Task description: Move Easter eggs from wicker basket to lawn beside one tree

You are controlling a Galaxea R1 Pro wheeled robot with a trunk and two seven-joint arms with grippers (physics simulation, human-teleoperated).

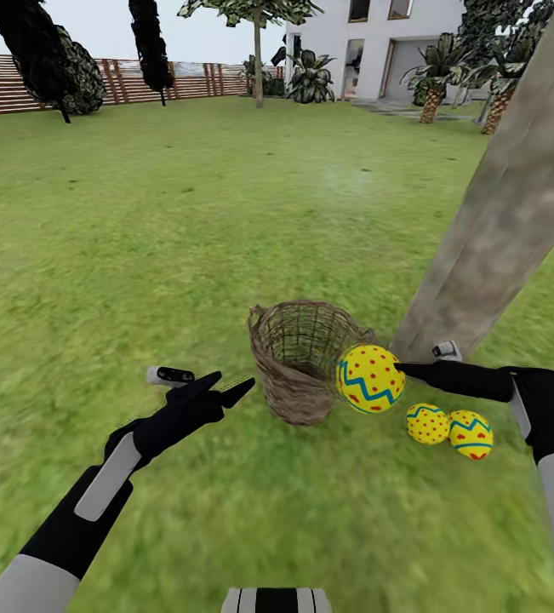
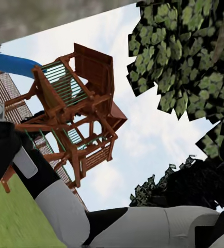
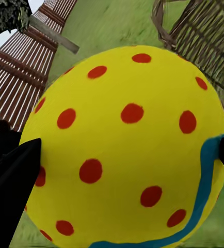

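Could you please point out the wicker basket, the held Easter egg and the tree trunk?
wicker basket [image 1: 298, 387]: head view, front of its woven wall.
held Easter egg [image 1: 370, 379]: head view, middle of its yellow shell.
tree trunk [image 1: 502, 221]: head view, middle of its grey-beige bark.

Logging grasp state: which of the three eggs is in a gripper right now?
The egg beside the basket, clamped in the right gripper above the grass. The other two eggs lie loose on the lawn by the tree trunk.

Bright flat daylight, no shadows.
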